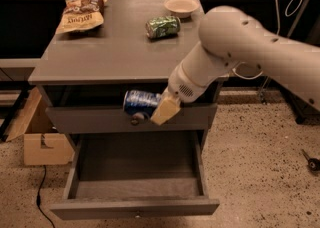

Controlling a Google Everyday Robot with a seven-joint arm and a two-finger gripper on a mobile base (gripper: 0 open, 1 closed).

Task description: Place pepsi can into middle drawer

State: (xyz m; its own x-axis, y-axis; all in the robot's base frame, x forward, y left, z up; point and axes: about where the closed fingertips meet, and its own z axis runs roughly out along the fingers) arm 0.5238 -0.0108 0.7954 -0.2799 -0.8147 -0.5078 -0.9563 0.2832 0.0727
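The pepsi can point(139, 103) is blue with silver ends and lies on its side in my gripper point(156, 108). The gripper is shut on the can and holds it in the air in front of the closed drawer front with a round knob point(135, 120). One tan fingertip point(165, 110) crosses the can's right end. The middle drawer point(135, 207) is pulled wide open below, its long grey tray bare. The can hangs above the back of that tray. My white arm point(235, 47) reaches in from the right.
A green soda can point(163, 26) lies on the cabinet top point(110, 52), with a chip bag point(79, 15) at its back left and a small bowl point(181, 6) at the back. A cardboard box point(37, 137) stands on the floor at the left.
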